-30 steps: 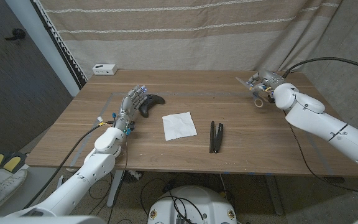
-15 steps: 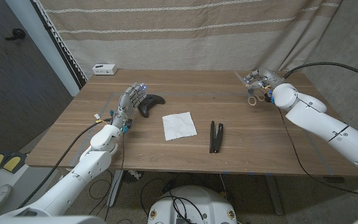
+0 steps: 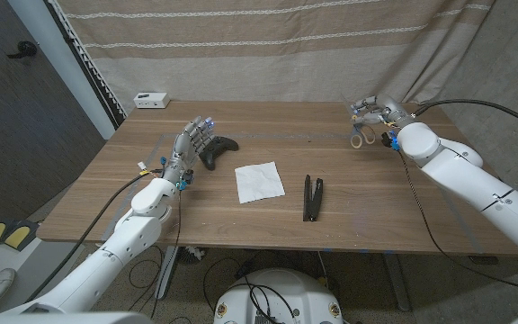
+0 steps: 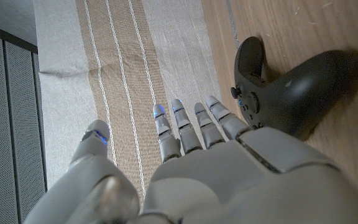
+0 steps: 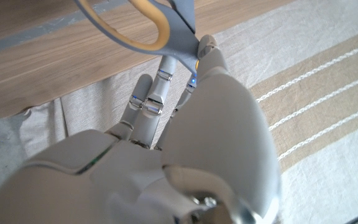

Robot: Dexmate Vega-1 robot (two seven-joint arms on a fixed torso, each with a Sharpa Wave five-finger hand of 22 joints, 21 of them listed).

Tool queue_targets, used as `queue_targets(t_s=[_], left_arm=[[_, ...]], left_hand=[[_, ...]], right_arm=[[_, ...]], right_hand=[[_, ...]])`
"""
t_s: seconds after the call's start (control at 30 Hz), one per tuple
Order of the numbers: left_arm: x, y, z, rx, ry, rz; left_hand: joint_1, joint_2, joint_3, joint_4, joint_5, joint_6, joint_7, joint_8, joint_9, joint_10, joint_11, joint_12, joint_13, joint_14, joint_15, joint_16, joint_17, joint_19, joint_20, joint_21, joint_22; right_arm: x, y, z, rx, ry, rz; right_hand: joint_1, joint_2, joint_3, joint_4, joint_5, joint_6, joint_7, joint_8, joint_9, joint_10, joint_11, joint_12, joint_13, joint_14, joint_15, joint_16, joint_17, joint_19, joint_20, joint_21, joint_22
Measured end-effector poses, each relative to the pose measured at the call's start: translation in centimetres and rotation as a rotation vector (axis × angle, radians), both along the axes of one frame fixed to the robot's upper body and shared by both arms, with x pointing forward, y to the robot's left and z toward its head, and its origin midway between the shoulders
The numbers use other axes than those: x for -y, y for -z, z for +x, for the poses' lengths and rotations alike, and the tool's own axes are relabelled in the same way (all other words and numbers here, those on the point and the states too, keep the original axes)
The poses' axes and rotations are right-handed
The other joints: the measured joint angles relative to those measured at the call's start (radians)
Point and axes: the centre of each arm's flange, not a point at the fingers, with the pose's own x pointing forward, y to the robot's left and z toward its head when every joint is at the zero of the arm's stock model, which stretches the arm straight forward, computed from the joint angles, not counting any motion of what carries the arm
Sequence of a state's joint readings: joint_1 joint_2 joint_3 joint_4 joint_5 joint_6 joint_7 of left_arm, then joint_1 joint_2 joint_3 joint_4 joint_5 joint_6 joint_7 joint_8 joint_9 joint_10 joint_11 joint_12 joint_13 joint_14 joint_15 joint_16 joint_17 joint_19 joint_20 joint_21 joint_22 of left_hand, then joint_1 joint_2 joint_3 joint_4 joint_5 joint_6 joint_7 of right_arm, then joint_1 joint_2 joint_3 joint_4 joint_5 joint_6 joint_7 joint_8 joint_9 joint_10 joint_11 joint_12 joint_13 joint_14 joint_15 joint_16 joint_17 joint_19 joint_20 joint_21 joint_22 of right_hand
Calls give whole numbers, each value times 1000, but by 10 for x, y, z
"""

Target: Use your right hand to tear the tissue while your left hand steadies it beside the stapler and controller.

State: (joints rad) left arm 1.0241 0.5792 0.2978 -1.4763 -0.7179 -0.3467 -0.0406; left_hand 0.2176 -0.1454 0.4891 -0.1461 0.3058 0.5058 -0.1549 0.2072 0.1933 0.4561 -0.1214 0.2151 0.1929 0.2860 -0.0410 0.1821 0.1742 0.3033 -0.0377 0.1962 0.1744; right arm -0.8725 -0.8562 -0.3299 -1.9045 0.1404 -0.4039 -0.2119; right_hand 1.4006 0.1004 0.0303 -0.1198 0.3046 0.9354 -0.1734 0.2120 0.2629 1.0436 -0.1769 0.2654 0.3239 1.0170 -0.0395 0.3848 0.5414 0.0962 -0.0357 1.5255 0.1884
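Tissue (image 3: 259, 182) flat mid-table, untouched, between controller (image 3: 218, 150) and black stapler (image 3: 312, 197). Left hand (image 3: 190, 148) raised, fingers spread, empty, just beside controller. Right hand (image 3: 373, 118) well apart at far edge, apparently holding scissors (image 5: 157, 23), though grip unclear. Still lifting stage, probably; next: scissors raised higher.

White box (image 3: 151, 100), scissors (image 3: 361, 135), striped curtain (image 3: 268, 40)

A makeshift lab or test room. A wooden table (image 3: 268, 216) stands before a striped curtain (image 3: 268, 45). Loose cables (image 3: 461, 90) trail.
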Motion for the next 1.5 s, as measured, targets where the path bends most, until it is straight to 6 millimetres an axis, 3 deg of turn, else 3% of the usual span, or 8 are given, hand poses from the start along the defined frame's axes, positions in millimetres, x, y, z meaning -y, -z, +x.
queue_targets(t_s=[0.53, 0.8, 0.83, 0.97, 1.0, 1.5], left_arm=[[3, -5, -14, 3, -5, -15], [17, -10, -13, 22, 7, -25], [18, -10, -13, 22, 8, -27], [26, -11, -12, 26, 18, -34], [27, -12, -12, 33, 11, -33], [44, -17, -12, 47, 27, -38]], left_hand=[[0, 0, 0, 0, -4, 9, -6, 0, 0, 4, 4, 0, 0, 0, 0, 0, 0, 0, 0, 0, 0], [0, 0, 0, 0, -4, 14, 0, 0, 0, 7, 7, 0, 0, -5, 0, 0, 0, -6, -5, 0, 0], [0, 0, 0, 0, -4, 14, 0, 0, 0, 7, 7, 0, 0, -11, 1, 0, 0, -12, -3, 0, 0], [0, 0, 0, 0, -4, 20, 5, 0, 0, 7, 7, 0, 0, -13, 2, 0, 0, -18, -4, 0, 0], [0, 0, 0, 0, -4, 20, 5, 0, 0, 9, 5, 0, 0, -13, 2, 0, 0, -18, -4, 0, 0], [0, 0, 1, -1, -4, 25, 10, 4, 0, 9, 5, 0, 0, -22, 0, 0, 0, -18, -4, -3, 0]], right_arm=[[4, 3, -7, 36, -191, 197], [2, -1, -10, 43, -295, 260], [11, 0, -8, 42, -293, 280], [8, -2, -10, 43, -351, 305], [16, -1, -8, 42, -348, 322], [28, -5, -9, 66, -440, 399]], right_hand=[[-11, 11, -5, 3, 0, -23, 13, -1, 22, -21, -5, -8, -2, -1, -1, -10, -6, -29, -4, 0, -3], [-14, 14, -8, 6, -1, -27, 9, -1, 30, -24, -5, -16, 2, -4, -5, -11, -5, -34, 2, 0, -2], [-14, 14, -9, 7, -2, -29, 7, -1, 31, -24, -5, -16, 3, -4, -5, -11, -4, -37, -1, 0, -2], [-17, 17, -9, 8, -3, -34, 13, -1, 37, -24, -5, -19, 5, -4, -5, -12, 1, -38, -2, 0, -7], [-17, 17, -9, 8, -3, -34, 13, -1, 37, -24, -5, -19, 7, -4, -5, -13, 1, -38, -2, 0, -7], [-19, 19, -9, 8, -11, -34, 13, 3, 46, -31, -9, -20, 9, -4, -8, -12, 4, -47, 0, 0, -7]])
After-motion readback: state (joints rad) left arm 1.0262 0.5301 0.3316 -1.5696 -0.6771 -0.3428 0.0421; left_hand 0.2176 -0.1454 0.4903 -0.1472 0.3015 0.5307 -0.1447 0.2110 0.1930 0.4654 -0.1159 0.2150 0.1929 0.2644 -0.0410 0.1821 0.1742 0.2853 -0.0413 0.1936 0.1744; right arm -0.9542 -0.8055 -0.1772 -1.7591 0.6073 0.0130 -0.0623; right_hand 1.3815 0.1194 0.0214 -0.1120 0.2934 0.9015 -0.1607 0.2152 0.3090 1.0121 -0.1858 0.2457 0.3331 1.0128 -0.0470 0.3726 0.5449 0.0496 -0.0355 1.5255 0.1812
